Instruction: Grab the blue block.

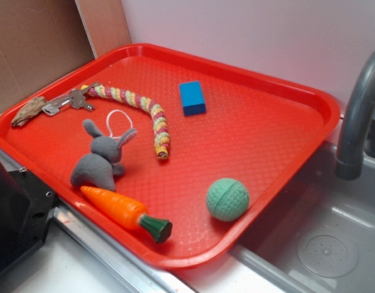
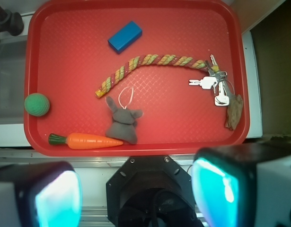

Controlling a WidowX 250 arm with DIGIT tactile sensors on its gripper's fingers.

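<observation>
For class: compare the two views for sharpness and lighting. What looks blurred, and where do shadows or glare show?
Exterior view: soft even light, the blue block and green ball sharp, faint shadows beneath them on the red tray. Wrist view: tray contents sharp, but the gripper fingers at the bottom edge are blurred, too close to focus, glowing cyan.

Glossy textured plastic tray [image 1: 285,85], smooth blue block [image 1: 192,97], metal keys [image 2: 214,85]

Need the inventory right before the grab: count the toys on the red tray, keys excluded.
5: blue block at the far side, braided rope mid-tray, grey bunny beside it, carrot at the near edge, green ball near the sink-side rim. None appear hidden.
</observation>
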